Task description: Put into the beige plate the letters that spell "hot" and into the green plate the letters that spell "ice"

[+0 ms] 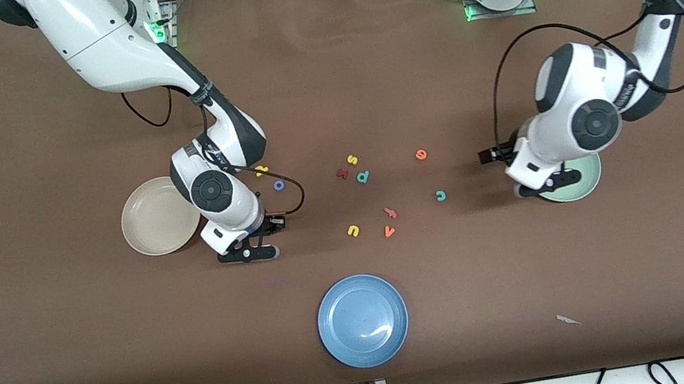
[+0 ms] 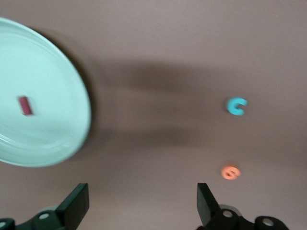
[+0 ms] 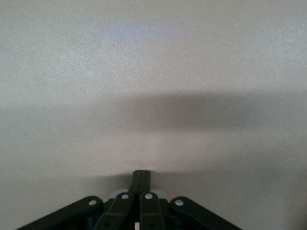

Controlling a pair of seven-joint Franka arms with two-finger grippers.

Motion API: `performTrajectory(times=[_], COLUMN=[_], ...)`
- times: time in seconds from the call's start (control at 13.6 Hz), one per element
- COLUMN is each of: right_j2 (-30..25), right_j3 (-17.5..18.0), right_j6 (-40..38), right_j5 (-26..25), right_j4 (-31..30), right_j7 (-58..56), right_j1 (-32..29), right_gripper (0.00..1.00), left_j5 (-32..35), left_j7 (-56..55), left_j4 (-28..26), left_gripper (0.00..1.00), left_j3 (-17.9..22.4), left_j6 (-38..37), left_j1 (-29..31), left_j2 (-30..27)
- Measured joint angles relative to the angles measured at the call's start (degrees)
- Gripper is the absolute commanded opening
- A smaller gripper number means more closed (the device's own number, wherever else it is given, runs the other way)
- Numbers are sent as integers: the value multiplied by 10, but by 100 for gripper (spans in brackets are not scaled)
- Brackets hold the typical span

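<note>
A: Front view first: where are the plates sitting?

B: The beige plate (image 1: 152,218) is lying at nine o'clock of the scattered letters, the green plate (image 1: 580,181) at three o'clock, and a glossy blue plate (image 1: 363,320) at six. The teal "c" (image 1: 440,195) and orange "e" (image 1: 421,154) are resting on the brown cloth (image 1: 324,84) between them. The blue "o" (image 1: 278,185) is lying beside the right arm.

A: And the left wrist view?

B: The left gripper (image 2: 141,211) is hovering with jaws wide apart, holding nothing. The dark red "i" (image 2: 25,106), a short bar, is lying flat in the smooth green plate (image 2: 72,96), long axis running roughly twelve to six.

A: Right wrist view?

B: The right gripper (image 3: 142,178) is showing fingers pressed together over bare cloth.
</note>
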Motion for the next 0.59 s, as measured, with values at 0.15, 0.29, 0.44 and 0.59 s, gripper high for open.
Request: performTrajectory(times=[0.15,0.29,0.44,0.59], right_j2=[-14,-36,-49,-52], right_j3=[1,2,5,7], right_j6=[-16,-41,-53,-54], right_j5=[0,0,0,0], right_j4=[0,0,-4,-12], right_j7=[0,0,0,3], right_j1=[-2,-5,-6,-7], right_gripper=[64,67,67,67], left_j5=[-1,-1,-1,-1], left_j7=[-60,-103,-137,-173], left_j4=[-21,-65,-112,-139], left_gripper=[96,96,93,92], left_j3=[-33,-52,-56,-56], left_j6=[37,114,196,247], left_j1=[-1,-5,-17,-35], left_j2=[0,1,3,13])
